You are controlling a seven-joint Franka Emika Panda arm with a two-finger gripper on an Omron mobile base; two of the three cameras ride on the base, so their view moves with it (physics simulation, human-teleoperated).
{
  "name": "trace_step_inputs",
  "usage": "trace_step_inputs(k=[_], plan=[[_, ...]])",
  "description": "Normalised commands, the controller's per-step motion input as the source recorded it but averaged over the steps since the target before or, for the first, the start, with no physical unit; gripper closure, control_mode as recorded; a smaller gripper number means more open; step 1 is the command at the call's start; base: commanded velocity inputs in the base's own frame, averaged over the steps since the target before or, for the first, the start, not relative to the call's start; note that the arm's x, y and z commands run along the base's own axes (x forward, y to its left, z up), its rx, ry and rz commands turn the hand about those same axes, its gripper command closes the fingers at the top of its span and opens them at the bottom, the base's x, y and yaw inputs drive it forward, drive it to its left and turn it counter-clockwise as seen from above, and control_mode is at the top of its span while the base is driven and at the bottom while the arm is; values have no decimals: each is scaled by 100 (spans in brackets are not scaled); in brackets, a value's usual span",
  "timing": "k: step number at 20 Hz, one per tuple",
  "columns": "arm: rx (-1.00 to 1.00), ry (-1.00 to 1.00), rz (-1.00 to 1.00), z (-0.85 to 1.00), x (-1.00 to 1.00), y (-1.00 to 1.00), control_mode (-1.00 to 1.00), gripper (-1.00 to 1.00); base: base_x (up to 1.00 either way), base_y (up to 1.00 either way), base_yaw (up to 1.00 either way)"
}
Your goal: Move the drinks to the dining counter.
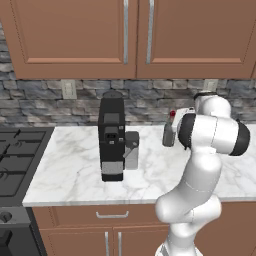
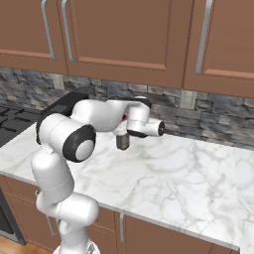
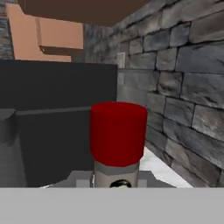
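The squat grey bottle with red cap stands near the back of the marble worktop, right of the coffee machine. From the right base it shows as a dark bottle right under my hand. My gripper reaches in level at the bottle's upper part. In the hand view its red cap is very close and centred. My fingertips are hidden, so I cannot tell whether they grip it. The whitish bottle, the cola bottle and the dining counter are out of view.
A black coffee machine stands left of the bottle and appears as a dark block behind the cap. The stove lies at the far left. The stone backsplash is close behind, with wall cupboards overhead.
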Motion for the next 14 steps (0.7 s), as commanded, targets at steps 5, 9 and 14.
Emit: trace_step_inputs(k=[5, 9, 14], plan=[[0, -34, 5, 70, -74, 0, -100, 100, 0, 0, 0], [0, -29, 6, 71, -68, 0, -100, 100, 0, 0, 0], [-1, -22, 9, 58, -67, 0, -100, 100, 0, 0, 0]])
